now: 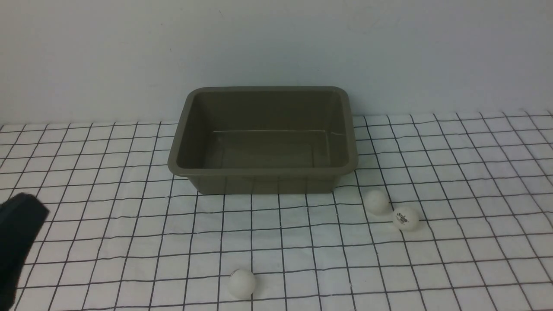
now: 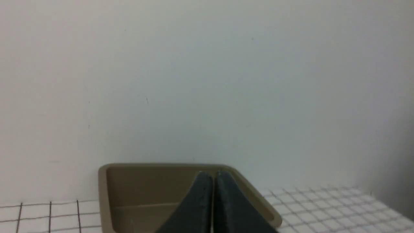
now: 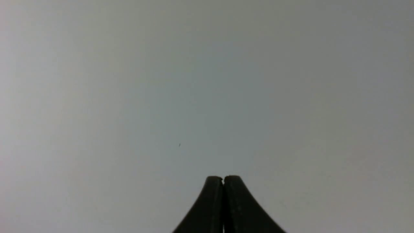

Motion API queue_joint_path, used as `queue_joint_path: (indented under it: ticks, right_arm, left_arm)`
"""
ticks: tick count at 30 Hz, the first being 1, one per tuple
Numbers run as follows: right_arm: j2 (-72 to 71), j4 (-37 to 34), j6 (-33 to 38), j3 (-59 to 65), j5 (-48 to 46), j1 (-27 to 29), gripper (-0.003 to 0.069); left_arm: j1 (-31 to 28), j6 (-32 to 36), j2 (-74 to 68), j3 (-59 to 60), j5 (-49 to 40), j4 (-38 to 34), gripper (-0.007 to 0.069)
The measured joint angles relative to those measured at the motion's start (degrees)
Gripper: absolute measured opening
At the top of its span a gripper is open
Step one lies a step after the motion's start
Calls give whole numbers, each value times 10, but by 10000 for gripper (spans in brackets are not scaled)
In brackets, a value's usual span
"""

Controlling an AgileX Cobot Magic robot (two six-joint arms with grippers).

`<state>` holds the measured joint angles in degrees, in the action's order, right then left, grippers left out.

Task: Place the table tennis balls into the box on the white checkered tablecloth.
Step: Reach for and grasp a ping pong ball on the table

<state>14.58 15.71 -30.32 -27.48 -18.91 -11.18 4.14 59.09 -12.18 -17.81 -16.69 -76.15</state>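
Note:
The olive-grey box (image 1: 263,170) stands empty at the back middle of the white checkered tablecloth (image 1: 453,172). Three white table tennis balls lie on the cloth: one (image 1: 376,201) just off the box's front right corner, one with a dark logo (image 1: 405,218) touching or nearly touching it, and one (image 1: 241,283) near the front edge. My left gripper (image 2: 213,176) is shut and empty, pointing at the box (image 2: 145,194) from the left; only a dark part of it (image 1: 19,233) shows in the front view. My right gripper (image 3: 223,179) is shut, empty, facing the bare wall; the front view does not show it.
A plain pale wall (image 1: 276,43) rises right behind the box. The cloth runs wide on both sides of the box, with slight wrinkles.

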Motion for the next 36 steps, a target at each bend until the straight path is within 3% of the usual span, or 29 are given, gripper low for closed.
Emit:
queue_joint_path:
  ticks: [3, 9, 15, 18, 24, 31, 35, 36]
  right_arm:
    - [53, 8, 40, -36, -64, -38, -10]
    - [292, 8, 185, -192, -271, -166, -10]
    - [496, 48, 223, -299, -377, -196, -10]
    - [601, 85, 227, -351, -395, -198, -10]
    - [767, 83, 263, -447, -402, -194, 2]
    - [868, -56, 343, -498, -398, -115, 87]
    - [870, -132, 384, -498, -389, -69, 155]
    - [870, -175, 414, -500, -386, -46, 205]
  left_arm:
    - [0, 13, -53, -15, -26, 23, -4]
    - [0, 3, -241, -60, -105, 173, -4]
    - [0, -66, -355, -79, -136, 281, -4]
    - [0, -83, -383, -81, -145, 306, -4]
    - [0, -88, -395, -82, -163, 314, -4]
    - [0, -86, -395, -83, -181, 317, -4]
    - [0, -86, -395, -83, -190, 319, -4]
    - [0, -84, -395, -83, -191, 319, -4]
